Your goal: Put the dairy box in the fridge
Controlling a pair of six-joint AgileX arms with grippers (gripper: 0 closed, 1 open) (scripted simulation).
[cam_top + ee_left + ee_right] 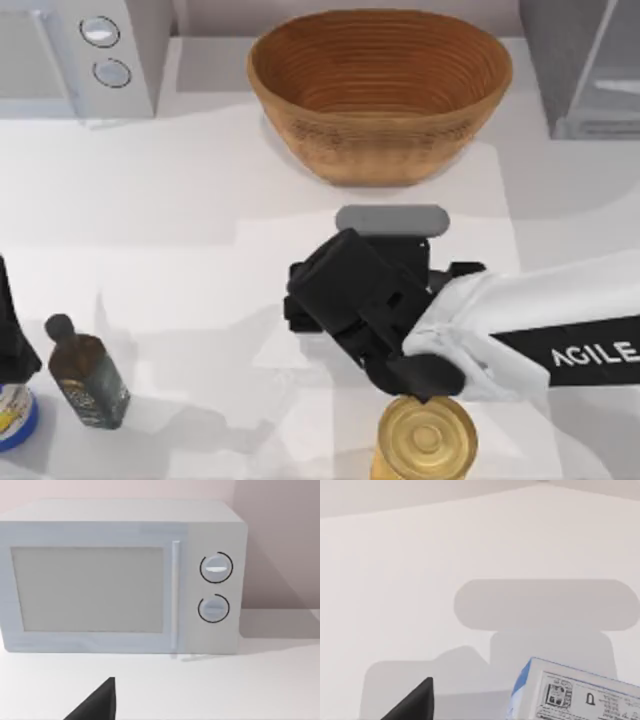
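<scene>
**Right arm over mid-table, carton beneath its wrist camera**

The right arm reaches in from the top view's right edge, and its gripper (pixel 345 300) sits over the middle of the table (pixel 180 230), its black body hiding what lies below. Whether its fingers are apart, together or clamped on something, I cannot tell. In the right wrist view the dairy box (pixel 575 692) shows as a white printed face with a blue edge, close under the camera and above the pale tabletop (contact with the fingers cannot be made out).

The fridge (pixel 585 65) stands at the far right corner of the table, grey with a paler glassy panel, well apart from the gripper. A woven basket (pixel 380 90) sits at the far middle, between the fridge and the white microwave (pixel 120 577) at the far left. A dark glass bottle (pixel 88 375) stands near the left edge, and a round golden lid (pixel 425 435) lies just beside the right arm.

The left arm (pixel 12 330) is parked at the left edge, facing the microwave.
</scene>
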